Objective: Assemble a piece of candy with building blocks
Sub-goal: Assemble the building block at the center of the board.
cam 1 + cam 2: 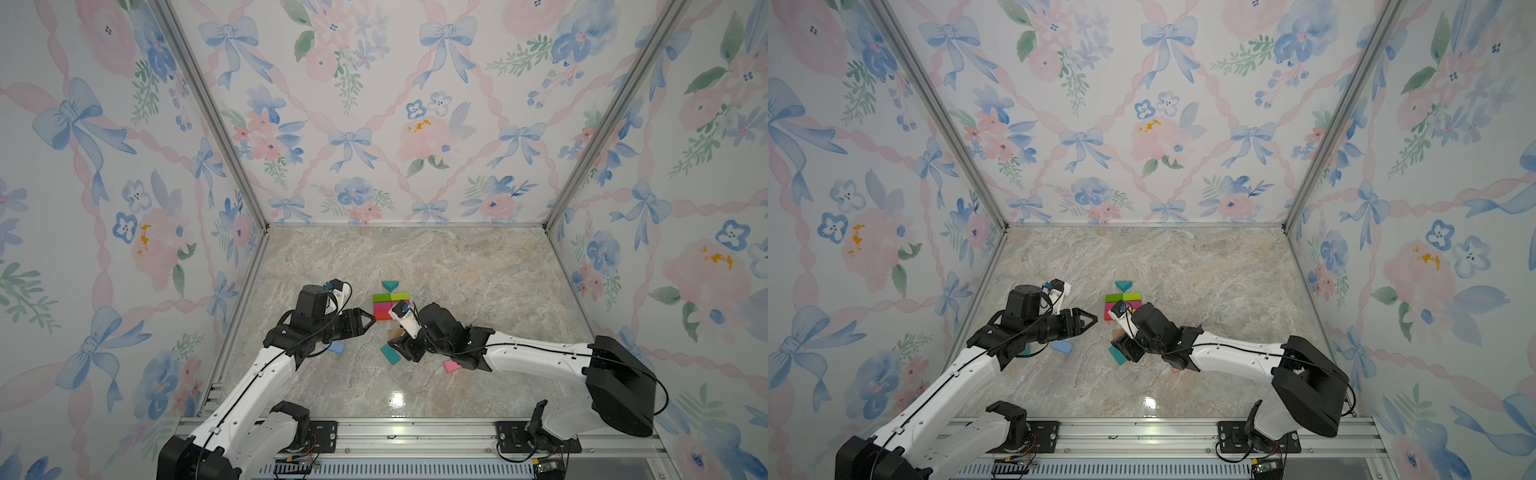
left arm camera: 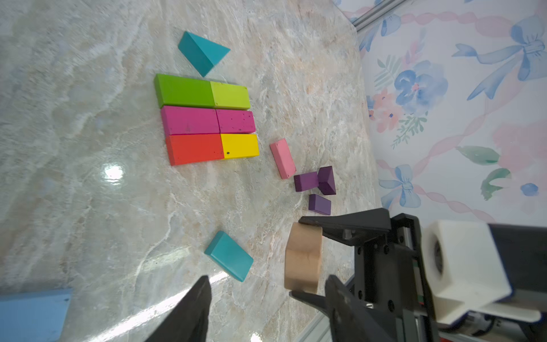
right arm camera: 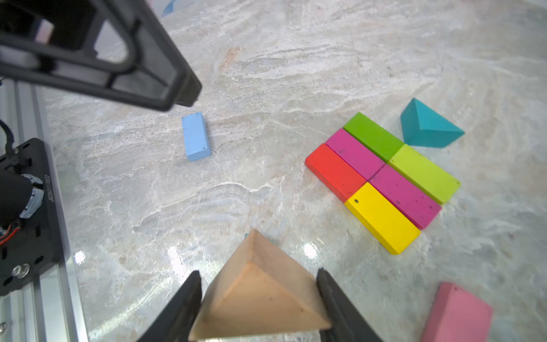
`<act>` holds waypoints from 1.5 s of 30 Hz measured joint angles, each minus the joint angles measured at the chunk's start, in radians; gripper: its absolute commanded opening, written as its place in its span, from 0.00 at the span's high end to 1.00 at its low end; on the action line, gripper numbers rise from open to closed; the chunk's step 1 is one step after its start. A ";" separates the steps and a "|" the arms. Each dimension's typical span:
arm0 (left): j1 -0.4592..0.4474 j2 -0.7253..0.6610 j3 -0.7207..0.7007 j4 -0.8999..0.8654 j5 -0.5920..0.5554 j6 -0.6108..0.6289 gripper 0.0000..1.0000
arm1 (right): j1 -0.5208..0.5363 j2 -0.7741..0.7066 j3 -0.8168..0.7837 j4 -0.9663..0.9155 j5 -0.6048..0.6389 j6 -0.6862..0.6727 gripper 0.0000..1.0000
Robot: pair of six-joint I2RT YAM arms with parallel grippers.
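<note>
Marble tabletop: right gripper pinches the tan wedge between its jaws. Looks light and stiff, sloped faces may slip. For the left gripper, jaws are open.

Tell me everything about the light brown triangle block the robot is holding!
The triangle block is a pale tan wedge that looks like bare, unpainted wood, with flat faces and a sharp ridge. The right gripper is shut on it, a black finger pressed on each side. It is apart from the coloured rectangle of blocks. It does not touch the table.
</note>
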 measured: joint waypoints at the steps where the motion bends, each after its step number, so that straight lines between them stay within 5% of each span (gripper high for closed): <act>1: 0.000 -0.005 0.000 0.000 -0.035 0.000 0.35 | 0.001 0.007 0.030 -0.033 0.029 0.040 0.64; 8: 0.000 -0.055 0.000 0.005 -0.219 0.000 0.35 | 0.006 0.114 0.146 -0.129 0.124 0.286 0.65; 17: -0.006 -0.122 -0.045 0.055 -0.250 0.012 0.35 | 0.008 0.301 0.239 -0.185 0.173 0.467 0.65; 37: -0.008 -0.124 -0.105 0.132 -0.222 0.038 0.34 | 0.025 0.439 0.339 -0.297 0.241 0.573 0.56; 45: -0.008 -0.130 -0.106 0.147 -0.221 0.038 0.34 | 0.027 0.452 0.353 -0.304 0.262 0.592 0.42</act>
